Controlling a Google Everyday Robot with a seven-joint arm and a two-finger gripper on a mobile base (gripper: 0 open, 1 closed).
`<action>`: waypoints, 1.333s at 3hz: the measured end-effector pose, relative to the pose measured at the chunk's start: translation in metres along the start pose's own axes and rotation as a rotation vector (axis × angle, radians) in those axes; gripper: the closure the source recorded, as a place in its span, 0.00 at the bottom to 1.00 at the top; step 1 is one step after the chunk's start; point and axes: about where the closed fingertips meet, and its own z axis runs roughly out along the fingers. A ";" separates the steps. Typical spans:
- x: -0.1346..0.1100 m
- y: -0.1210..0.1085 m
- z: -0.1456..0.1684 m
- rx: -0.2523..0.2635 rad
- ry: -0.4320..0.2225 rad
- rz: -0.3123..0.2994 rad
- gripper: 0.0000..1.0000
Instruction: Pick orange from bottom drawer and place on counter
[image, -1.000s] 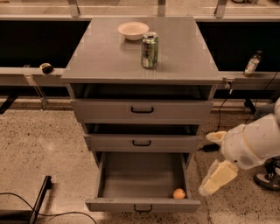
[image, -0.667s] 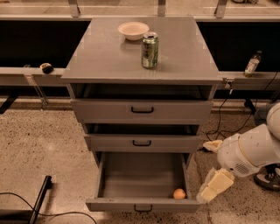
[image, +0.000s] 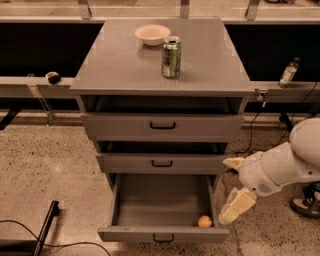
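The orange (image: 204, 221) lies in the front right corner of the open bottom drawer (image: 150, 202), against its low front panel. My gripper (image: 224, 190) hangs just outside the drawer's right side, a little above and to the right of the orange. Its two pale fingers (image: 238, 204) are spread wide apart and hold nothing. The white arm reaches in from the right edge. The grey counter (image: 120, 65) tops the cabinet above.
A pale bowl (image: 152, 34) and a green soda can (image: 171, 56) stand on the counter. The two upper drawers are slightly ajar. A bottle (image: 289, 72) stands on the right ledge, a dark object (image: 52, 77) on the left ledge. A black bar and cable lie on the floor at lower left.
My gripper and arm have moved down and slightly left, closer to the bottom drawer's right side. The orange has not moved.
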 end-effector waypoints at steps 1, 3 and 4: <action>0.009 -0.023 0.047 0.007 -0.105 -0.086 0.00; 0.046 -0.038 0.108 -0.010 -0.205 -0.111 0.00; 0.051 -0.039 0.124 -0.051 -0.157 -0.114 0.00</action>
